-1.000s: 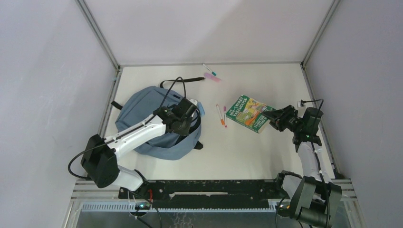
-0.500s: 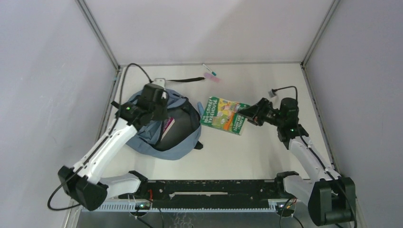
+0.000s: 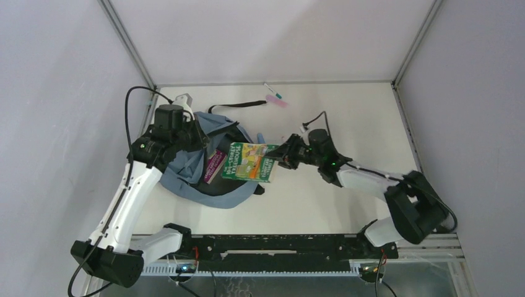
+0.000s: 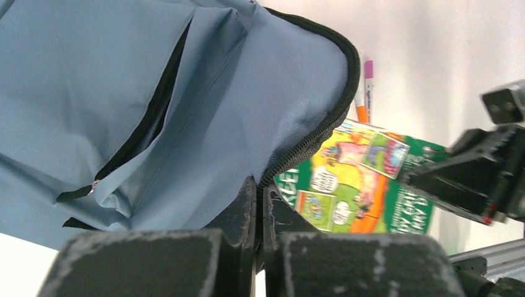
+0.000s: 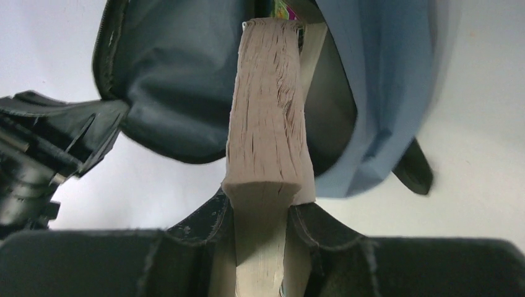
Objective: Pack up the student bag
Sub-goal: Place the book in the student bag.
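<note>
Left fingers pinched the student bag at its zipper rim. Right fingers clamped the book, with the opening just beyond. Hazard: the rim might slip free and block entry.

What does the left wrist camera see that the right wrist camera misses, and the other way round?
Only the left wrist view shows the green cartoon cover of the book, two markers on the table, and the pocket zipper on the student bag, whose rim is pinched in the left jaws. Only the right wrist view shows the book's brownish page edges and the bag's dark inside. Both show the bag and the book, gripped by the right jaws.
</note>
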Controlling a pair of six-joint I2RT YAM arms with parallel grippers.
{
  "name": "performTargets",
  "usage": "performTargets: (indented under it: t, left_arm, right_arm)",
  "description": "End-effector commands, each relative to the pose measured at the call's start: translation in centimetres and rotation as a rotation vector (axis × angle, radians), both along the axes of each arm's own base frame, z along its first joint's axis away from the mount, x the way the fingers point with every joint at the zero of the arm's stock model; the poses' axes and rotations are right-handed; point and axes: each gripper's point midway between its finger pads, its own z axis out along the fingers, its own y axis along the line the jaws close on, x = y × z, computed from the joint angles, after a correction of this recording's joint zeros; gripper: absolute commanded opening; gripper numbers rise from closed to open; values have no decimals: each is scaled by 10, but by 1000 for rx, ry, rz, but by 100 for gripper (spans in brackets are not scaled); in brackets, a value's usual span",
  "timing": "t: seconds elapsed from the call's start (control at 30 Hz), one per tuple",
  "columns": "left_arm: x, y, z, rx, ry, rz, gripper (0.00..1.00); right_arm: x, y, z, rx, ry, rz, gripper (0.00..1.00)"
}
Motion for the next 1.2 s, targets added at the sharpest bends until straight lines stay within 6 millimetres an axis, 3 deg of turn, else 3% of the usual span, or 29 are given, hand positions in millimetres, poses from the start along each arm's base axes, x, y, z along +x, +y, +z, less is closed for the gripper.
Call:
performTargets:
  t: [0.0, 0.2, 0.37, 0.63, 0.9, 1.03, 1.1, 1.17]
  left_arm:
    - [4, -11, 58, -96, -155, -47, 0]
    - [0, -12, 75, -97, -188, -84, 0]
    - [-5, -16, 80, -113, -199, -115, 0]
    - [-7, -22, 75, -151, -195, -145, 0]
    - [-10, -31, 68, -198, -173, -187, 0]
    - [-10, -35, 66, -223, -171, -196, 0]
    - [-9, -36, 65, -230, -167, -196, 0]
    - [-9, -35, 63, -227, -164, -193, 0]
  right_arm:
    - [33, 43, 64, 167, -163, -59, 0]
    - [51, 95, 46, 289, -62, -47, 0]
    - [57, 137, 22, 237, -28, -98, 0]
    - [65, 180, -6, 159, -13, -228, 0]
    - [63, 219, -28, 88, -36, -213, 0]
    - [59, 241, -30, 79, -54, -138, 0]
    - [52, 249, -32, 36, -56, -97, 13]
    - [43, 247, -37, 3, -52, -81, 41]
